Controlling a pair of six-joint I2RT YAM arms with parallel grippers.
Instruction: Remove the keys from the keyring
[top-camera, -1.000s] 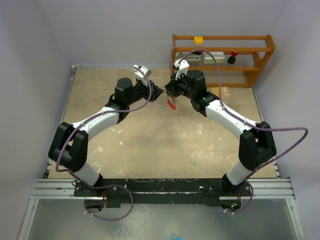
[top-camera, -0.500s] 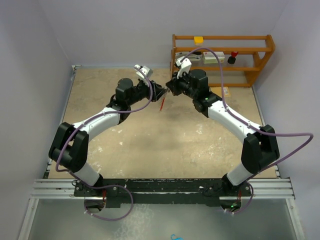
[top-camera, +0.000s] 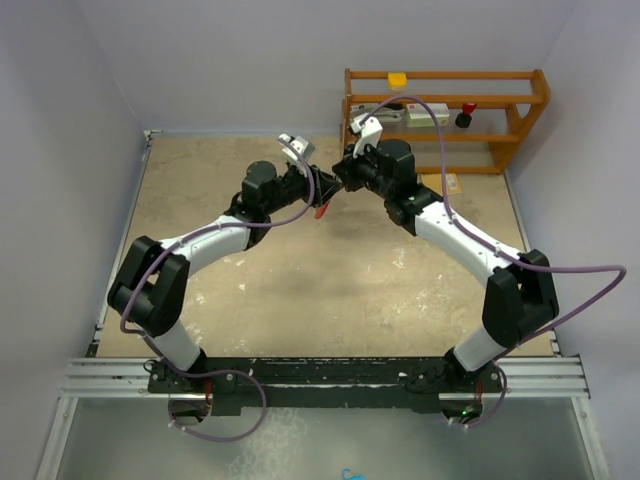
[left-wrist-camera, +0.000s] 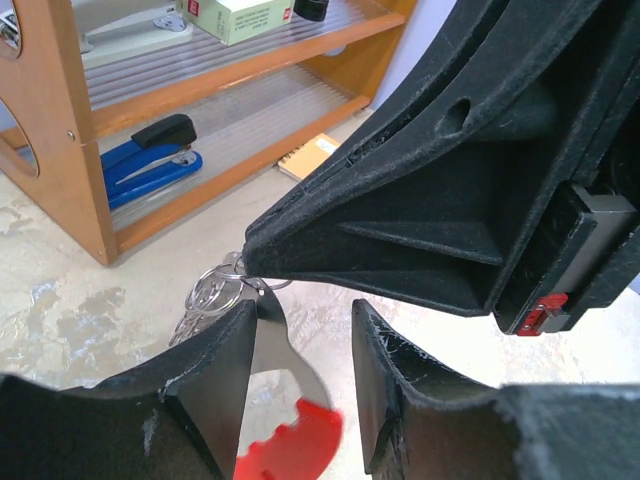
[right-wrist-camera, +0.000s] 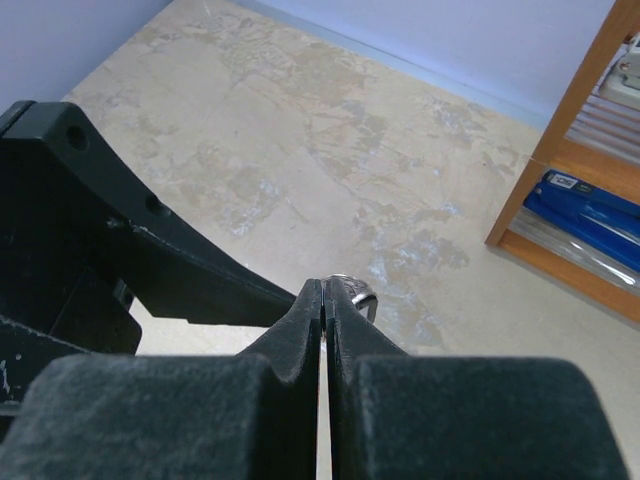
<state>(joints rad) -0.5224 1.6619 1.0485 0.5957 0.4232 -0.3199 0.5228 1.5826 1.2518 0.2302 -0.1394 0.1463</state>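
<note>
The keyring hangs between my two grippers above the table's back middle. Its red crescent (top-camera: 320, 210) and silver blade (left-wrist-camera: 277, 352) show in the left wrist view, topped by silver split rings (left-wrist-camera: 215, 290). My right gripper (right-wrist-camera: 324, 286) is shut on a silver ring (right-wrist-camera: 352, 293) at the keyring's top; its black fingertip (left-wrist-camera: 252, 248) meets the rings. My left gripper (left-wrist-camera: 303, 312) is open, its fingers on either side of the silver blade, which lies against the left finger. A bit of silver metal (left-wrist-camera: 186, 326) hangs below the rings, mostly hidden by that finger; I cannot tell whether it is the keys.
A wooden shelf (top-camera: 445, 120) stands at the back right with a yellow block, white boxes and a red-black item; a blue stapler (left-wrist-camera: 150, 165) lies on its lower level. A small notepad (top-camera: 450, 183) lies on the table by the shelf. Walls close in at left and back.
My left gripper has moved right up to the right gripper, and its fingers now straddle the keyring. The right gripper hardly moved, keeping the red piece with it.
</note>
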